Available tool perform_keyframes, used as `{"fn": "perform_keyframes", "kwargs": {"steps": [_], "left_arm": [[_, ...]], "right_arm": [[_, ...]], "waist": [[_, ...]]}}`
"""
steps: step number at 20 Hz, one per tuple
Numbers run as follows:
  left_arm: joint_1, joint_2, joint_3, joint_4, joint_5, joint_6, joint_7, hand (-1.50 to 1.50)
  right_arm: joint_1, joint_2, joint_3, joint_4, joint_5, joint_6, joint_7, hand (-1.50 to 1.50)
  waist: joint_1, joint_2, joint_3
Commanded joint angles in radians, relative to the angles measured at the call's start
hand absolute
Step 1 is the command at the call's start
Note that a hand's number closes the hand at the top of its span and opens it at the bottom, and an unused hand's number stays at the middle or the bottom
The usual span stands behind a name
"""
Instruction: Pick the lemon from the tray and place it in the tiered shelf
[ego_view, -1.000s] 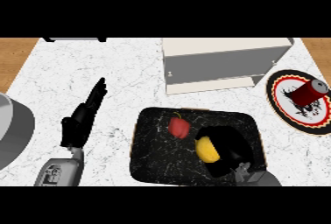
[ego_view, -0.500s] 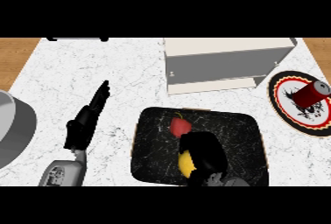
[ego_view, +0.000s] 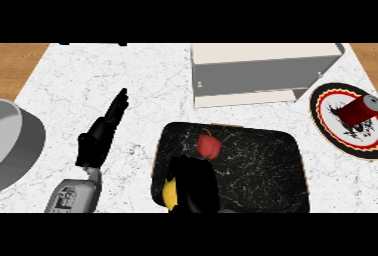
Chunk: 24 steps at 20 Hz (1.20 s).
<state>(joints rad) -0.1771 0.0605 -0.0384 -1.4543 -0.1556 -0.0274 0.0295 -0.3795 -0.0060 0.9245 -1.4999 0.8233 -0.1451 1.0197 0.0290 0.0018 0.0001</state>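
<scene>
The robot's right hand (ego_view: 193, 182), black and curled, now sits over the yellow lemon (ego_view: 170, 194) in the near-left part of the dark speckled rectangular tray (ego_view: 280, 165). A second ago the lemon lay farther right with the hand beside it; half a second ago hand and fruit had shifted towards the tray's middle; now they are at the left, and only a sliver of yellow shows along the hand's left edge. The fingers look wrapped round the lemon, so I judge the grasp made, or close to it. The lemon is not visibly raised; whether it has left the tray floor cannot be told from above. The small red pepper-like fruit with a stem (ego_view: 209, 146) lies just beyond the hand, near or perhaps touching the fingertips, and has kept its place. The left hand (ego_view: 100, 137) rests on the white marble counter (ego_view: 148, 75) with fingers straight, unmoved. The white tiered shelf (ego_view: 258, 75) stands beyond the tray, so the lift and carry forward remain. A round patterned plate (ego_view: 325, 107) carrying a red can (ego_view: 358, 110) lies to the right, and a grey curved pan edge (ego_view: 18, 145) shows at far left.
</scene>
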Motion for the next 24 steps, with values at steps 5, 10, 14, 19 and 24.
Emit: {"fn": "perform_keyframes", "kwargs": {"steps": [5,10,14,19,24], "left_arm": [[-0.02,-0.003,0.004,0.008,-0.01,0.013,0.005,0.0],[0.028,-0.003,0.003,0.019,-0.015,0.017,-0.025,0.0],[0.074,0.003,0.005,0.01,-0.016,0.017,-0.057,0.0],[-0.026,-0.018,0.003,-0.007,-0.01,0.027,0.064,0.0],[0.024,0.009,0.022,-0.003,0.0,0.009,-0.003,0.0]], "right_arm": [[-0.149,0.006,0.084,-0.129,0.009,-0.342,0.155,1.5],[-0.255,0.006,0.025,-0.248,0.112,-0.283,0.303,1.5],[-0.292,0.005,-0.008,-0.289,0.232,-0.182,0.401,1.5],[-0.401,0.005,-0.13,-0.315,0.293,-0.086,0.425,1.5],[-0.476,0.005,-0.226,-0.313,0.364,0.014,0.426,1.5]], "waist": [[-0.005,-0.004,0.0],[-0.02,-0.01,-0.001],[-0.028,-0.015,-0.002],[-0.034,-0.012,-0.001],[-0.031,-0.01,-0.002]]}}
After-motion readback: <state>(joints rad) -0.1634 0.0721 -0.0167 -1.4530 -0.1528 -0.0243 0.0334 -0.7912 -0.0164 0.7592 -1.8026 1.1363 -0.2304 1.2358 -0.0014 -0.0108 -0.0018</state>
